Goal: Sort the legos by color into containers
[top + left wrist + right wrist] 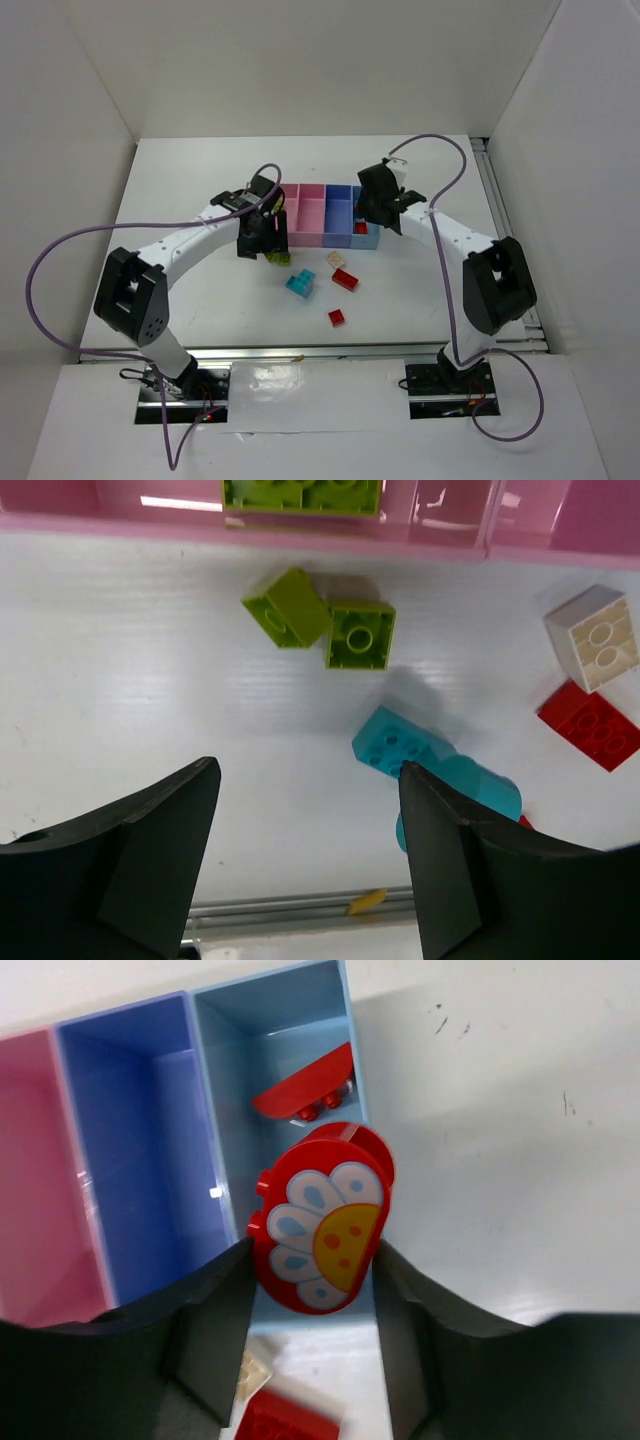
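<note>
**Top external view:** the right gripper (385,208) hangs over the light blue end of the tray (320,241). The left gripper (262,238) hovers beside the pink end, above lime green bricks (275,258). A cyan brick (300,284), a cream brick (336,259) and red bricks (345,279) lie loose on the table (200,200), near the tray. **Left wrist view:** the left gripper (305,860) is spread and empty. Two lime green bricks (359,635) lie touching each other, just short of the pink wall (120,522), and a third green brick (300,494) sits inside the pink compartment. Closing on one of the touching pair would likely drag or tip its neighbour, and the cyan brick (395,743), just beside one finger (450,860), could be knocked on descent. **Right wrist view:** the right gripper (312,1260) pinches a flower-printed red piece (320,1210) above the light blue compartment (230,1080), which already holds a red piece (305,1090). The held piece looks almost as wide as this narrow compartment and hangs near its front wall. If released off-centre, it may catch a rim and drop into the periwinkle compartment (130,1140) or out onto the table, where the cream brick (250,1375) and a red brick (285,1425) lie.
</note>
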